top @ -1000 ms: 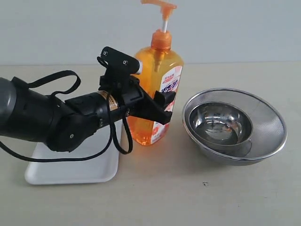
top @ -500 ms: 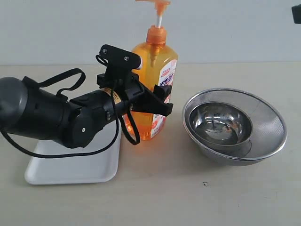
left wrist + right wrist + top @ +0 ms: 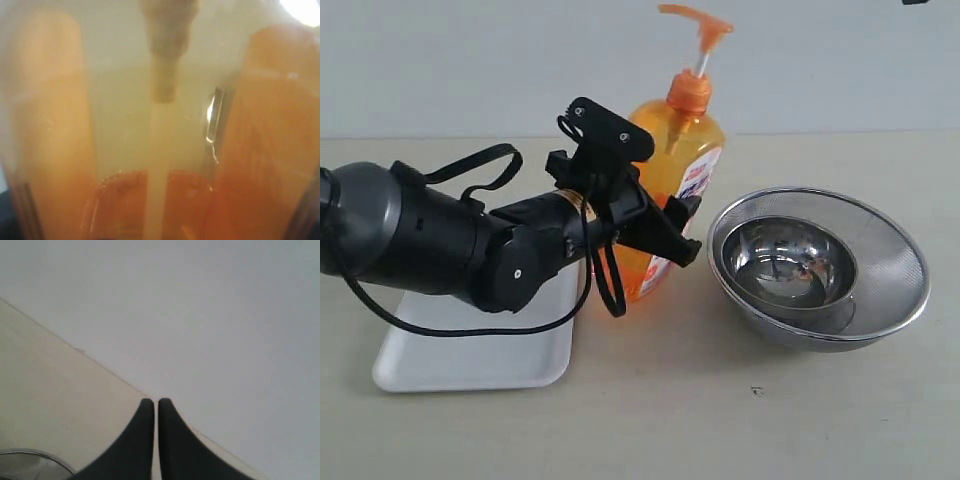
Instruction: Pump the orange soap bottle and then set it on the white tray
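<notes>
Beige tabletop: left fingers grasping the tilted bottle between tray and bowls; right fingers pressed together.

On my exterior feed a wide steel mesh bowl sits upright on the right half of the beige counter. Nested inside it is a smaller polished steel bowl, set toward the mesh bowl's left side. Its bottom shows blurred reflections that I cannot read. A small dark speck marks the counter just in front of the bowls, apart from them. Behind everything runs a plain pale wall. My right wrist feed catches only a sliver of a steel rim, plus the counter meeting the wall.
</notes>
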